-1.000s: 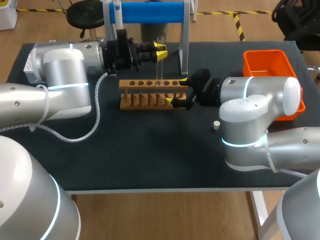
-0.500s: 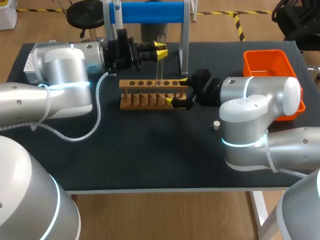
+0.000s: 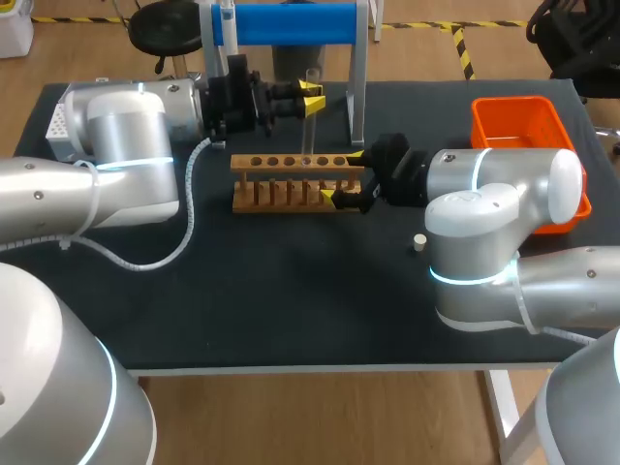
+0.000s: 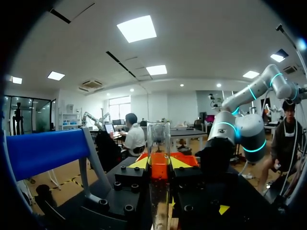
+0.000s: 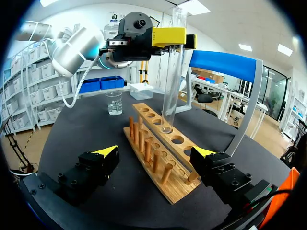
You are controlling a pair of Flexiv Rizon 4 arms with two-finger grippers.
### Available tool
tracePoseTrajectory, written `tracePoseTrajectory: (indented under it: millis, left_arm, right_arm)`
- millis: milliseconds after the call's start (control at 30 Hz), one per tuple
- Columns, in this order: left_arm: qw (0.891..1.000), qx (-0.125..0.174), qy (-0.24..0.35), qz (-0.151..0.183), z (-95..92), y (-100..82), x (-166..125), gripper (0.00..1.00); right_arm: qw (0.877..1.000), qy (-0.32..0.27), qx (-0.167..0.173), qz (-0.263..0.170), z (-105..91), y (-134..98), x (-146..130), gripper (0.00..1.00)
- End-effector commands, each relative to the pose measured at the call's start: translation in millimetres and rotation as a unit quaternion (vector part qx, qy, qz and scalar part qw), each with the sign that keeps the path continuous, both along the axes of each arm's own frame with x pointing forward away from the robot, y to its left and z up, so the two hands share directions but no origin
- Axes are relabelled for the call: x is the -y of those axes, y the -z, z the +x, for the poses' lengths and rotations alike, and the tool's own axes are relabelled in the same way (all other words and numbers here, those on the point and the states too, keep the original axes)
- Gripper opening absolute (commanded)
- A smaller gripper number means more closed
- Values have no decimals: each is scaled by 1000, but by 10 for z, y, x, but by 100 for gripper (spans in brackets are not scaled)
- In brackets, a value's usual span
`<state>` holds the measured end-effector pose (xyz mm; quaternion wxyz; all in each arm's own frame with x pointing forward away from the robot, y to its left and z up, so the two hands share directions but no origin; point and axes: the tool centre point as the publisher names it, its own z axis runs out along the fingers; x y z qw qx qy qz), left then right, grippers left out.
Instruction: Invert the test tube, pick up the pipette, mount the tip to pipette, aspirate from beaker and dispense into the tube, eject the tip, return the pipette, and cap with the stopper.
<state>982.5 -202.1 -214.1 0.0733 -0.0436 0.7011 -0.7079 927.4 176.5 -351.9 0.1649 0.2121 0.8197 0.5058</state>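
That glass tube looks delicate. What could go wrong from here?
The left gripper pinches the test tube near its top, its bottom end at a hole of the wooden rack; slightly off, it might jam or crack. The right gripper, open astride the rack's end, could nudge the rack.

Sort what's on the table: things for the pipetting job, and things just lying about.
Job: clear glass test tube in left gripper; wooden tube rack; small white stopper; clear glass beaker; blue-topped grey pipette stand.
Lying about: orange plastic bin.
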Motion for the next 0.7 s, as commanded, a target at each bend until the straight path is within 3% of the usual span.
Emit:
tracePoseTrajectory:
  millis: [33, 700]
  left_arm:
    - [1000, -1, 4, -1, 29, 27, 9, 0]
    - [1000, -4, 1, -7, 25, 128, -6, 0]
  right_arm:
    - [1000, -2, -2, -1, 4, -8, 8, 100]
    - [1000, -2, -2, -1, 4, -8, 8, 100]
